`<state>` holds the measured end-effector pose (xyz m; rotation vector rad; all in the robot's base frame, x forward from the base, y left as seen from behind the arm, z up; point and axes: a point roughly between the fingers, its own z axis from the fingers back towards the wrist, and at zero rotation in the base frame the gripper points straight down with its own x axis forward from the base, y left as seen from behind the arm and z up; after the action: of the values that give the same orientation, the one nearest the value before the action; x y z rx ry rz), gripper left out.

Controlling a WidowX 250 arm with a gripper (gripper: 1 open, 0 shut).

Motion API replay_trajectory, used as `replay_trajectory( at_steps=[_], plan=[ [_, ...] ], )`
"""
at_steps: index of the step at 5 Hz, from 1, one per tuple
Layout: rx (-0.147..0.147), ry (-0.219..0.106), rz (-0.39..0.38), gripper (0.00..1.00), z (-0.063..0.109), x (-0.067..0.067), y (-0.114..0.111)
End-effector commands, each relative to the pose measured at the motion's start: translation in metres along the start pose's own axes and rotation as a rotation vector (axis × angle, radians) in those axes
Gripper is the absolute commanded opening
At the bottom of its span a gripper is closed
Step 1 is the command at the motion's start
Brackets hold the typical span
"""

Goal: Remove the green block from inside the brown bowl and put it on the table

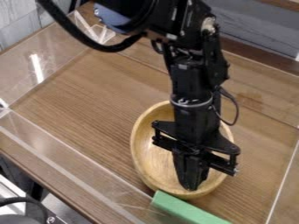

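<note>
The brown bowl (140,150) sits on the table (93,96) toward the front right. My gripper (194,185) points steeply down into the bowl, its black fingers pressed together, shut, with nothing visible between them. Its tips are low over the bowl's near inner side. The green block (184,210) lies outside the bowl, just in front of its near rim at the bottom edge of the view. It is partly cut off by the frame. My arm hides the bowl's far right part.
Low clear acrylic walls (52,149) edge the table along the front and left. Black cables (100,35) loop behind my arm at the top. Bare wood lies left of and behind the bowl.
</note>
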<state>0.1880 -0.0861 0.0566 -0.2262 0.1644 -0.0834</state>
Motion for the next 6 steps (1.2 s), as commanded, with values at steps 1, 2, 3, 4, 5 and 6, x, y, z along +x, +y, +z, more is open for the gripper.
replay_trajectory(
  at_steps=[1, 2, 3, 4, 5, 6],
  plan=[
    [-0.007, -0.029, -0.005, 0.00, 0.0054, 0.0036, 0.0013],
    [-0.012, -0.030, -0.004, 0.00, 0.0064, 0.0036, 0.0024],
    [-0.018, -0.030, -0.003, 0.00, 0.0074, 0.0036, 0.0035],
    [-0.023, -0.030, -0.001, 0.00, 0.0080, 0.0035, 0.0044],
    [-0.029, -0.029, 0.001, 0.00, 0.0078, 0.0037, 0.0054],
    [-0.034, -0.027, 0.002, 0.00, 0.0078, 0.0039, 0.0062]
  ],
)
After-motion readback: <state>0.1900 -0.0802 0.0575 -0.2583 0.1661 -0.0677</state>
